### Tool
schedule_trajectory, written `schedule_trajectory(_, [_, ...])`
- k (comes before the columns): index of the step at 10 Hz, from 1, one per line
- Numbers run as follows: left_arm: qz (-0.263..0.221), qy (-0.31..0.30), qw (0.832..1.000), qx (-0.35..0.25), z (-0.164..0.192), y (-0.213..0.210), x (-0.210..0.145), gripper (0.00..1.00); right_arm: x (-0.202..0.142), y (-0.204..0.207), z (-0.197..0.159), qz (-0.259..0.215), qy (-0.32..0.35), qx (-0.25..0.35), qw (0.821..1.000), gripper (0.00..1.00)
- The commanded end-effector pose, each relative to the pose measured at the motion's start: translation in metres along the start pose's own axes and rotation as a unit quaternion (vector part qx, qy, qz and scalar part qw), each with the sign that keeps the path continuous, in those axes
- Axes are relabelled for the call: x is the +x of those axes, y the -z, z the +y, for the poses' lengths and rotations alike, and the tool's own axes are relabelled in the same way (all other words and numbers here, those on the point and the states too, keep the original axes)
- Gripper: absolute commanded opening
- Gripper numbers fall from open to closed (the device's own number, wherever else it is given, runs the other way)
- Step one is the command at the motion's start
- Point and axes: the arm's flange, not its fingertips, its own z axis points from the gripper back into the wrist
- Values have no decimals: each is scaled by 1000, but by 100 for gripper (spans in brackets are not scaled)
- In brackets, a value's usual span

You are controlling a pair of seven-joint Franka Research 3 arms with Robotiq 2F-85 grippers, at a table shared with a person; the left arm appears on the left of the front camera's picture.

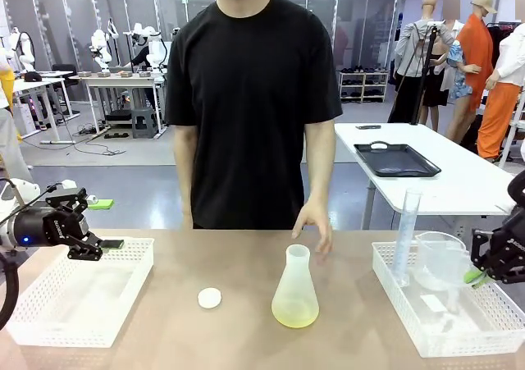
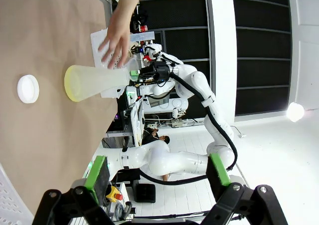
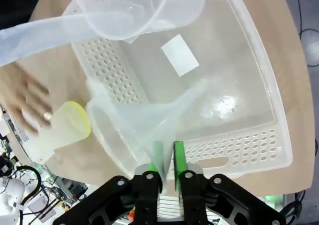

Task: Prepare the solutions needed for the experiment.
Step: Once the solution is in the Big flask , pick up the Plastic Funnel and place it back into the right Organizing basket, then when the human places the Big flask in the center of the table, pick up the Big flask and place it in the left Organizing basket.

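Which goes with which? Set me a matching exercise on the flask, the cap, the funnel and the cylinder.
1. flask
2. white cap
3. funnel
4. graduated cylinder

A. stands in the right tray
B. sits between the pads of the right gripper
C. holds the solutions, pale yellow-green
D. lies on the bare table

Pairs: 1-C, 2-D, 3-B, 4-A.

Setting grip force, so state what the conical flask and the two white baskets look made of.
Conical flask: probably plastic, frosted and translucent. The yellow-green liquid shows only dimly through its wall.
Left basket and right basket: likely moulded white plastic with a slight sheen, going by the rows of punched holes in their walls.
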Motion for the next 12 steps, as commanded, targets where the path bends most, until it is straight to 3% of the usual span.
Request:
schedule_trajectory(1, [-9,2,1000,0,-1,1,1,100,2,10,2,-7,30,-7,1000,41])
schedule_trajectory(2, [-9,2,1000,0,-1,1,1,100,2,12,2,-5,34,-10,999,42])
schedule_trajectory(3, [-9,2,1000,0,-1,1,1,100,1,12,3,0,52,-29,998,61])
schedule_trajectory(4, [-9,2,1000,0,-1,1,1,100,2,9,-4,3,17,-5,1000,61])
schedule_trajectory(12, [-9,2,1000,0,-1,1,1,100,2,9,-4,3,17,-5,1000,61])
